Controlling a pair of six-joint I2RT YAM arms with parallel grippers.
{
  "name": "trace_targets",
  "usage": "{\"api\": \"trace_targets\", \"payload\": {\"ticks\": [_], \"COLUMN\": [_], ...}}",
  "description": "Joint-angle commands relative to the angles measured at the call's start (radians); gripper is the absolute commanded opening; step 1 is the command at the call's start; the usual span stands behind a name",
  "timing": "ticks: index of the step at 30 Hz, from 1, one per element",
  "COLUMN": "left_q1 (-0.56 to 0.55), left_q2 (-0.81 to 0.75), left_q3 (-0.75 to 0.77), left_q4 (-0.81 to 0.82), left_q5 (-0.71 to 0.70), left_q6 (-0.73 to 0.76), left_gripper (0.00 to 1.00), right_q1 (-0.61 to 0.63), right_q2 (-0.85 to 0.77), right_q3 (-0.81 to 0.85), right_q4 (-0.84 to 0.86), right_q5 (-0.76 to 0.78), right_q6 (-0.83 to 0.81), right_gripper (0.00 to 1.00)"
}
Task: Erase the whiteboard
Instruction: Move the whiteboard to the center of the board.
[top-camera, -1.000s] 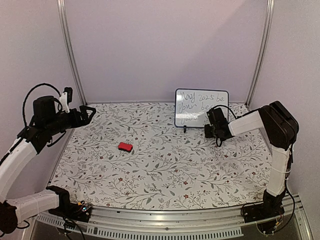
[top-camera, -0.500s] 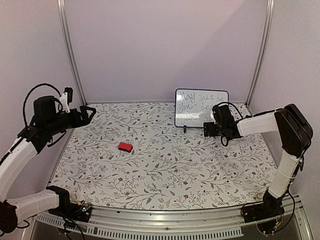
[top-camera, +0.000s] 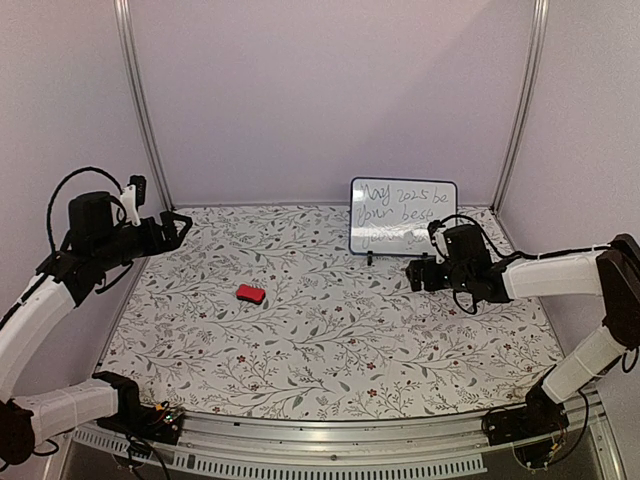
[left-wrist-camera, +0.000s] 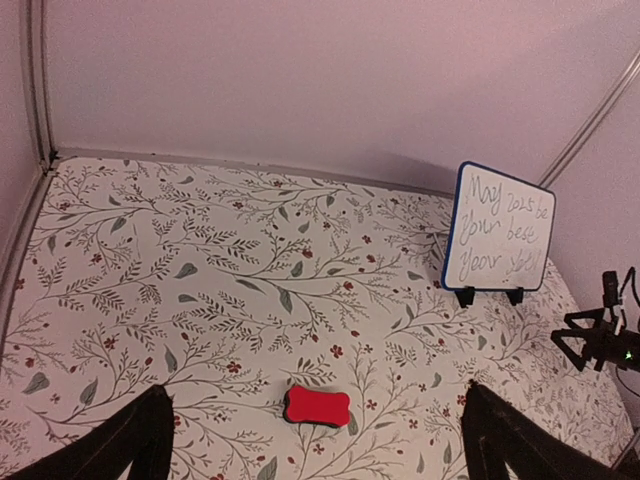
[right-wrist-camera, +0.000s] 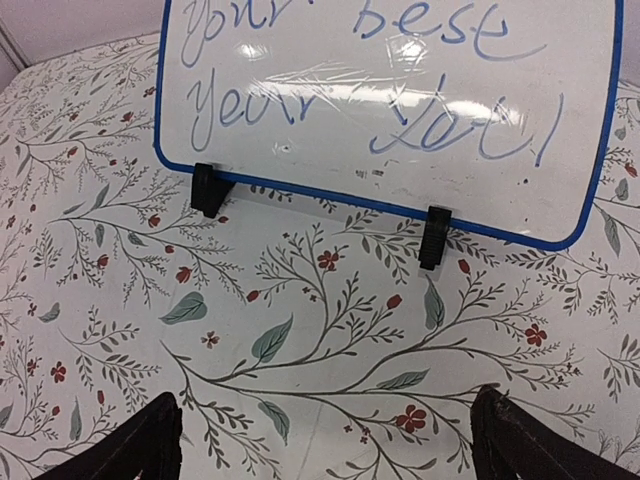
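The whiteboard (top-camera: 403, 215) stands upright on two black feet at the back right of the table, with blue handwriting across it. In the right wrist view the whiteboard (right-wrist-camera: 390, 100) fills the top, and my right gripper (right-wrist-camera: 328, 398) is open just in front of its feet, holding nothing. From above, the right gripper (top-camera: 411, 276) hovers low by the board's lower right corner. A small red eraser (top-camera: 250, 294) lies flat at centre left. My left gripper (top-camera: 178, 228) is raised at the far left, open and empty. It looks down on the eraser (left-wrist-camera: 317, 406) and the whiteboard (left-wrist-camera: 500, 240).
The table carries a floral cloth (top-camera: 330, 340). Plain walls and two metal posts (top-camera: 140, 110) close in the back and sides. The right arm's forearm (top-camera: 555, 275) stretches low across the right side of the table.
The right arm has lifted a little and stretched out, and its gripper has slid a little away from the board's lower right edge. The left arm and the eraser have stayed put.
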Motion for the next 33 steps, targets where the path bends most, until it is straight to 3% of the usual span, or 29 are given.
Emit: {"api": "trace_targets", "payload": {"ticks": [1, 19, 33], "left_q1": [0.010, 0.010, 0.010], "left_q2": [0.001, 0.002, 0.002], "left_q3": [-0.006, -0.006, -0.006], "left_q4": [0.011, 0.010, 0.007], "left_q5": [-0.010, -0.015, -0.018], "left_q6": [0.005, 0.006, 0.007], "left_gripper": [1.00, 1.00, 1.00], "right_q1": [0.001, 0.001, 0.001], "right_q2": [-0.017, -0.008, -0.005], "right_q3": [0.000, 0.034, 0.053], "right_q4": [0.038, 0.014, -0.025], "right_q5": [-0.021, -0.039, 0.060], "right_q6": [-0.016, -0.030, 0.002], "right_gripper": [0.99, 0.99, 0.99]}}
